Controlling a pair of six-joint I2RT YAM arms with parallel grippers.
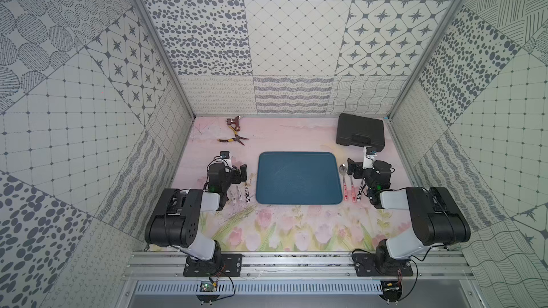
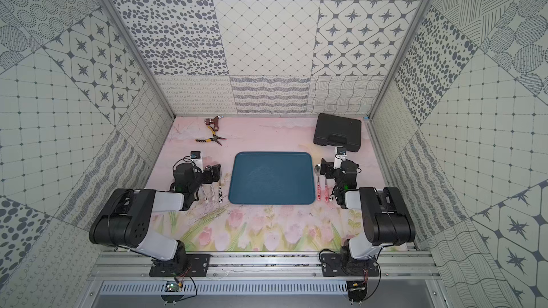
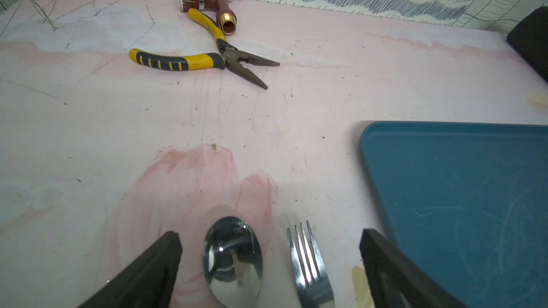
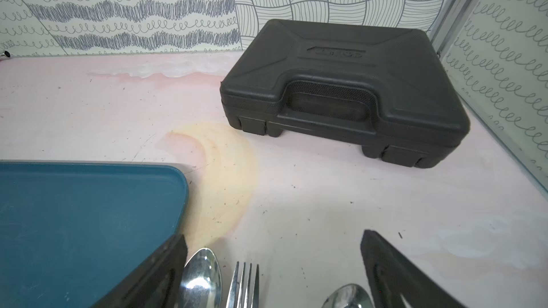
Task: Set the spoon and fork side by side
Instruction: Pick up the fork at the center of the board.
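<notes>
Left of the blue tray (image 1: 296,154), a spoon (image 3: 232,259) and a fork (image 3: 308,265) lie parallel on the pink table. My left gripper (image 3: 271,250) hovers over their heads, open and empty, with both between its fingers. Their patterned handles (image 1: 240,194) stick out below the gripper in both top views. Right of the tray lie another spoon (image 4: 201,280) and fork (image 4: 243,285) close together, with a second spoon (image 4: 347,296) a gap away. My right gripper (image 4: 272,250) stands open above these, holding nothing.
Yellow-handled pliers (image 1: 234,139) and a brown hose nozzle (image 1: 234,121) lie at the back left. A shut black case (image 1: 360,128) sits at the back right, just beyond my right gripper (image 1: 355,170). Patterned walls enclose the table on three sides.
</notes>
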